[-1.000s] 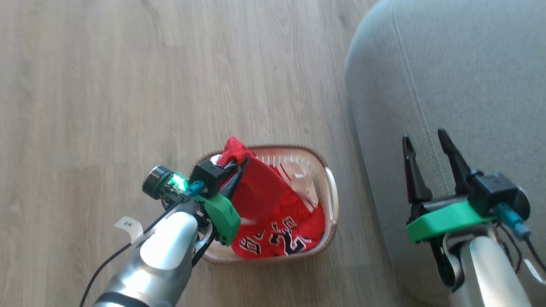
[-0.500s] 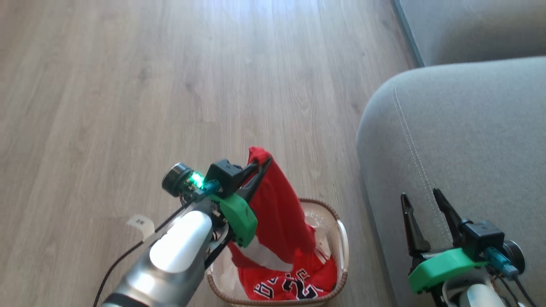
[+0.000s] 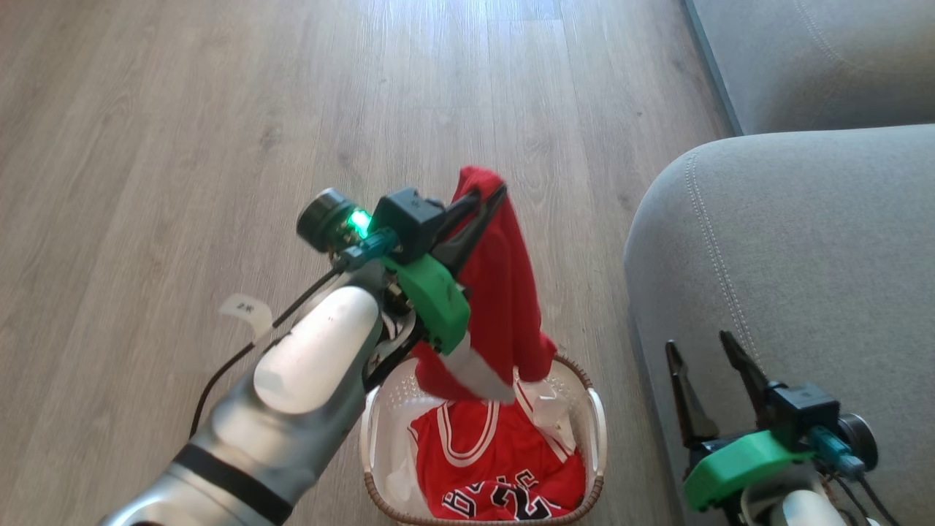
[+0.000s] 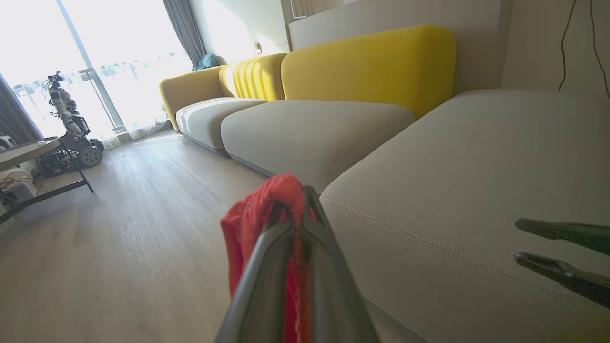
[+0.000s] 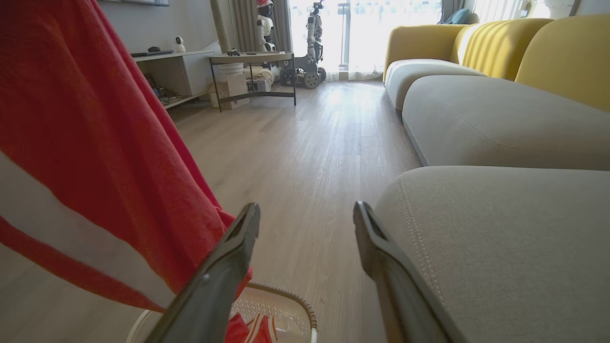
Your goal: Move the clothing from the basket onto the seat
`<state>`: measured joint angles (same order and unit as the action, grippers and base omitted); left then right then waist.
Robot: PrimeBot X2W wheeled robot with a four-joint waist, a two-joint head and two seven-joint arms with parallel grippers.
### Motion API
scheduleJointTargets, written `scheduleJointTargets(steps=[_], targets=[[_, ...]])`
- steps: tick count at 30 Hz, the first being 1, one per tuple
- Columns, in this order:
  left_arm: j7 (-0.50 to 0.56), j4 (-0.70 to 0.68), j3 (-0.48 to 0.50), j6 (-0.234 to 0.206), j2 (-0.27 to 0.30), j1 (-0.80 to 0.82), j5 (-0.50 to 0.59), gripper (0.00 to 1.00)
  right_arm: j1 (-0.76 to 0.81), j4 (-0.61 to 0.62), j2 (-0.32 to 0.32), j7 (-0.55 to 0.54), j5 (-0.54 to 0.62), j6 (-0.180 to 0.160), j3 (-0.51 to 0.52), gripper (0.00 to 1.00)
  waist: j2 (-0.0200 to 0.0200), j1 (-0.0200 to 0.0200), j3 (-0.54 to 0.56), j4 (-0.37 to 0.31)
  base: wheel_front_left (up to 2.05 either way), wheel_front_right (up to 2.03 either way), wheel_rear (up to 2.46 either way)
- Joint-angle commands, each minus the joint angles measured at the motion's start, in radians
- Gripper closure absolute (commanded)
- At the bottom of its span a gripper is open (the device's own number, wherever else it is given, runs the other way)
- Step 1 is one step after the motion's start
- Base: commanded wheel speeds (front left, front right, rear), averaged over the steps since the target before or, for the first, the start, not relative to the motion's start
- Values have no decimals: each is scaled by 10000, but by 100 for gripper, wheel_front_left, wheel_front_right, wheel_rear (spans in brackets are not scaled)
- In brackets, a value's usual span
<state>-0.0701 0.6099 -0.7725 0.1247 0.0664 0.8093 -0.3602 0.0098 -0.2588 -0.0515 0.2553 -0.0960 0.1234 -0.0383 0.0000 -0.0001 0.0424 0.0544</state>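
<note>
The left gripper (image 3: 491, 199) pinches one bunched end of the shorts (image 3: 504, 292), holding them high, likely so they clear the basket (image 3: 597, 431) on the floor beside the seat (image 3: 803, 256). The jersey (image 3: 497, 467) lies inside the basket. The right gripper (image 3: 695, 340) hangs open and empty.

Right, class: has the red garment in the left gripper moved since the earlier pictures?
Yes. The red garment, pinched by the left gripper, has risen away from the basket; only its lower edge hangs over it.
</note>
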Motion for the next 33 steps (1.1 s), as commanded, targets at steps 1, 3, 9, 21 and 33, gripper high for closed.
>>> scheduleJointTargets(steps=[1,3,9,21,33], targets=[[46,-450,278,59,166,740,-80,100,-543,236,13,65,92,73,-318,0,0,1,-18,-1,0,0,0],[95,-663,260,59,139,885,-115,100,-712,159,13,65,201,73,-485,0,0,1,-44,-15,0,0,0],[67,-1178,200,-87,64,1053,-149,100,-1571,-284,13,65,694,73,-1169,0,0,1,-90,-94,0,0,0],[104,-1645,-193,-212,-48,941,-282,100,-3726,-2299,-473,63,682,73,-3185,0,0,1,-95,82,0,0,0],[51,-2074,-423,-287,-62,963,-351,100,-5374,-4300,-1053,37,-1201,73,-5850,0,0,1,-42,267,0,0,0]])
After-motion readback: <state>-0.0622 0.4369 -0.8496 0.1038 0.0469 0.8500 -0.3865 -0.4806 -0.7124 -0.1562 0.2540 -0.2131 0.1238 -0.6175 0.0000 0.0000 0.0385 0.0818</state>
